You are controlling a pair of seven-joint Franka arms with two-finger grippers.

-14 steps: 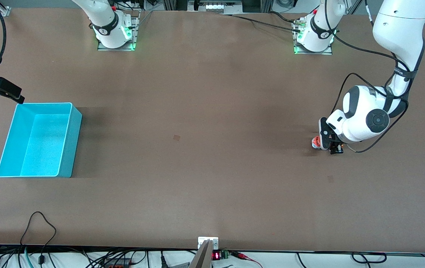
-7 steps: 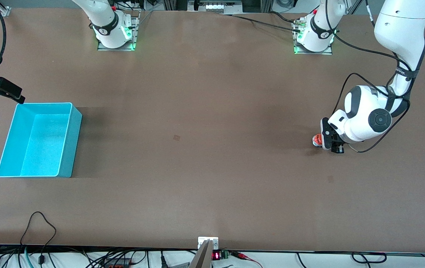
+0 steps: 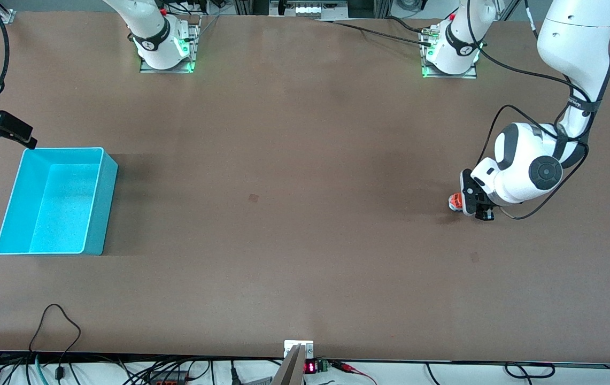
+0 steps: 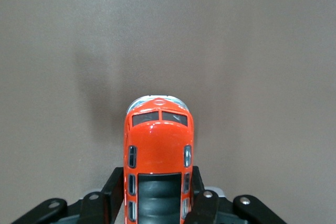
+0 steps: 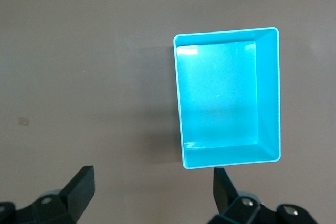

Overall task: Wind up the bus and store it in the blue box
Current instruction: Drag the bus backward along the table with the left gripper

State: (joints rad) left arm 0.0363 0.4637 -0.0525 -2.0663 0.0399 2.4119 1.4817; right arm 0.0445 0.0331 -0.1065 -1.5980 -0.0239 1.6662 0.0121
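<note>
The left end effector (image 4: 157, 203) is clenched on the rear half of the small orange plastic toy bus with dark roof windows (image 4: 158, 156), one black finger (image 4: 116, 190) pressed against each long side. Holding it by the flanks probably leaves the wheels free underneath, which suits dragging the bus along the surface to wind it. In the front view the bus (image 3: 455, 202) sits low at the brown worktop (image 3: 305, 240), toward the left arm's end, its white-grey nose poking out from under the white wrist; whether the wheels touch the surface cannot be told.

The right end effector (image 5: 152, 187) hovers with its fingers spread wide and grasping nothing, near the far corner of the large rectangular cyan-blue plastic box (image 3: 56, 200) at the right arm's end of the worktop. That arm waits, likely so its camera watches the box (image 5: 227, 97), which is empty and well apart from the bus.
</note>
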